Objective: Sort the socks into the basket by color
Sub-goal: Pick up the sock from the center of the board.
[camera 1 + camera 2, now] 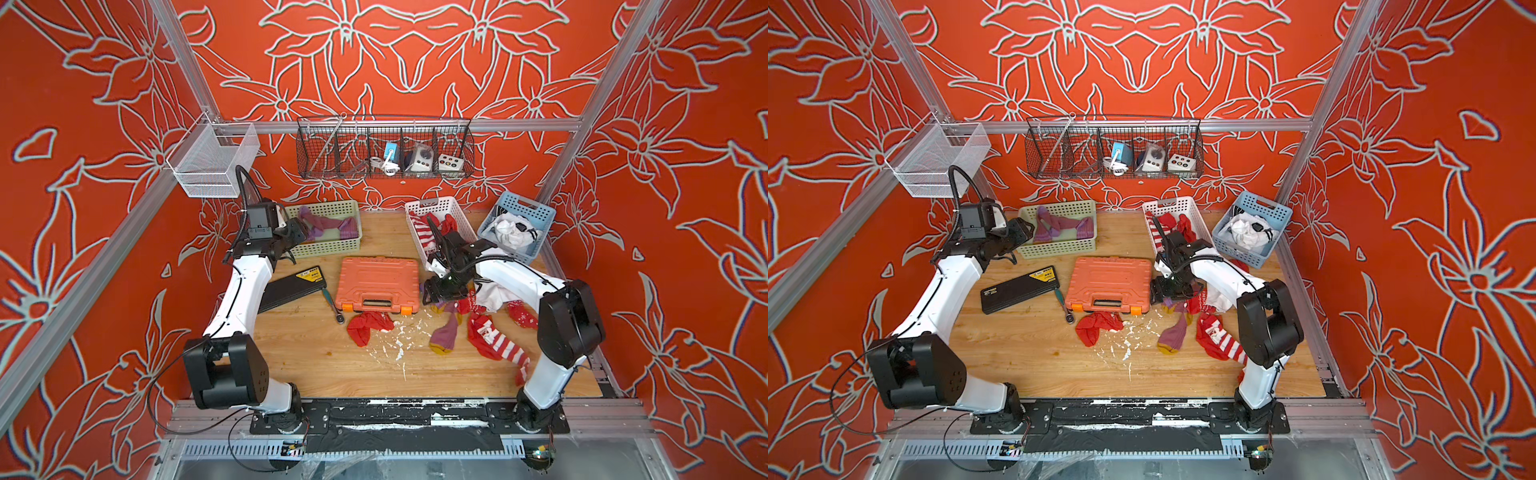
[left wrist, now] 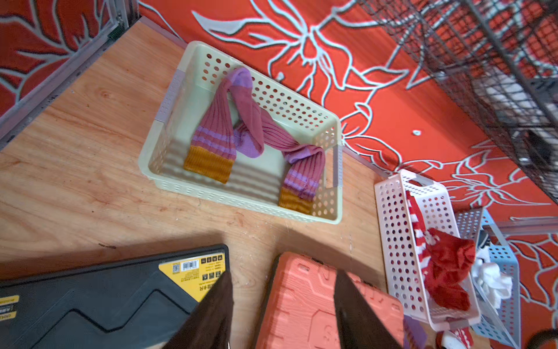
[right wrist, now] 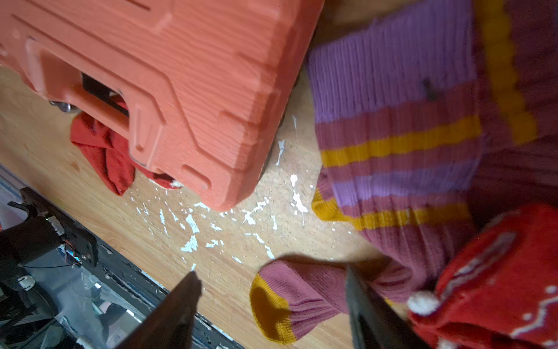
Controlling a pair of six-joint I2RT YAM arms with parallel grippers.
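Table [image 3: 223, 266]: bare wood, grain visible, matt, surface roughened by white flecks. Orange case [image 3: 196, 75]: moulded plastic, fine ridged texture, matt. Black case [image 2: 90, 302], lower left of the left wrist view: matt plastic with a glossy yellow paper label. Green basket [image 2: 241, 200]: smooth perforated plastic, slight sheen. Purple socks [image 2: 216, 127] in it: ribbed knit cloth, matt. Wire rack [image 1: 332, 145], upper centre in a top view: dark metal mesh.

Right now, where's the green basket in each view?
Top view: green basket, back left.
Top view: same spot.
Left wrist: beyond the orange case, purple socks inside.
Right wrist: not in it.
Shared landmark: orange case, in all four.
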